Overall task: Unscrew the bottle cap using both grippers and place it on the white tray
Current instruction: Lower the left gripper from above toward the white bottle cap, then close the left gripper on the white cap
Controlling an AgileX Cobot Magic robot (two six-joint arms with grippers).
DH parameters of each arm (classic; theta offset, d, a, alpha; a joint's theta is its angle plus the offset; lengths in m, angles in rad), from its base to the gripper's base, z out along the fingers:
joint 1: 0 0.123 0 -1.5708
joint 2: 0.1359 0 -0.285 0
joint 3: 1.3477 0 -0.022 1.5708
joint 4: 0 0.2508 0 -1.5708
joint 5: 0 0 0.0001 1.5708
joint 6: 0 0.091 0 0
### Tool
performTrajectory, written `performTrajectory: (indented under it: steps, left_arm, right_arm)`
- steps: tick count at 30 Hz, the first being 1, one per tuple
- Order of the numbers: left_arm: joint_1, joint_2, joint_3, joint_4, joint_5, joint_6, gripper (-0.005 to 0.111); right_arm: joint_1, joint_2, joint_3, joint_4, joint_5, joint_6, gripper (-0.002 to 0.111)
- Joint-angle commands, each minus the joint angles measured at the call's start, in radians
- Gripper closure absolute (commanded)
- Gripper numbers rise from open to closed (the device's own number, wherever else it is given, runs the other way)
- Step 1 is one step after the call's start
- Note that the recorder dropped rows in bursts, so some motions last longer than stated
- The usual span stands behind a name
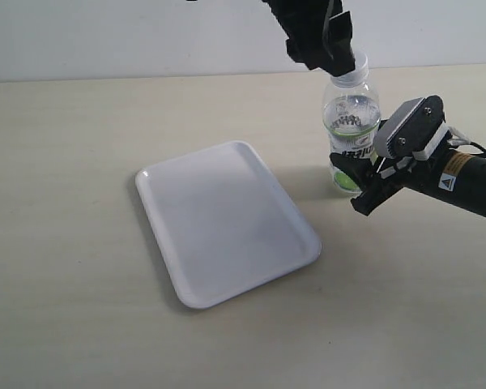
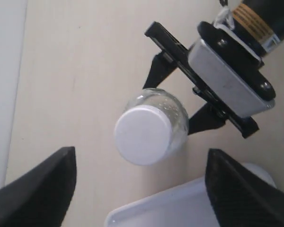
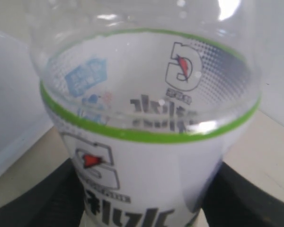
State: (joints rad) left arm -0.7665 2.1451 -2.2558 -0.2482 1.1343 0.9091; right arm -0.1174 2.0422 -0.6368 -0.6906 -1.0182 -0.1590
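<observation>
I am holding the bottle (image 1: 351, 121) upright on the table (image 1: 65, 121), to the right of the tray (image 1: 227, 219) and apart from it. My right gripper (image 1: 355, 180) is clamping its labelled lower body from the right, and in the right wrist view the dark pads are pressing on both sides of the label. My left gripper (image 1: 334, 50) is hanging over the cap (image 2: 143, 135), with its fingers (image 2: 38, 191) spread wide and standing clear on either side, so nothing is gripping the cap and it is sitting on the neck, not yet off. I am judging the step in hand to be closing on the cap: centring over it, coming down until the pads are level with its side, closing squarely, then turning while the right grip is stopping the bottle from spinning or tipping. The bottle looks thin-walled, so too hard a squeeze may be buckling it. The tray is lying bare to the left and nearer, with open table around its rim. The cap's way there is looking free, and the only crowding is the right gripper beside the bottle.
</observation>
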Motion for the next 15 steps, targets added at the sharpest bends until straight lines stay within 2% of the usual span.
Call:
performTrajectory:
  steps: [1,5,15]
  left_arm:
    - [-0.003,-0.003,-0.004,-0.002,-0.052,-0.097,0.036]
    - [-0.008,0.036,-0.004,-0.003,-0.008,-0.106,0.036]
    - [-0.024,0.079,-0.004,0.059,-0.064,-0.132,0.036]
  right_arm:
    - [-0.004,0.006,0.001,0.003,0.106,-0.021,0.108]
    - [-0.004,0.006,0.001,0.003,0.106,-0.021,0.108]
    - [-0.004,0.006,0.001,0.003,0.108,-0.033,0.108]
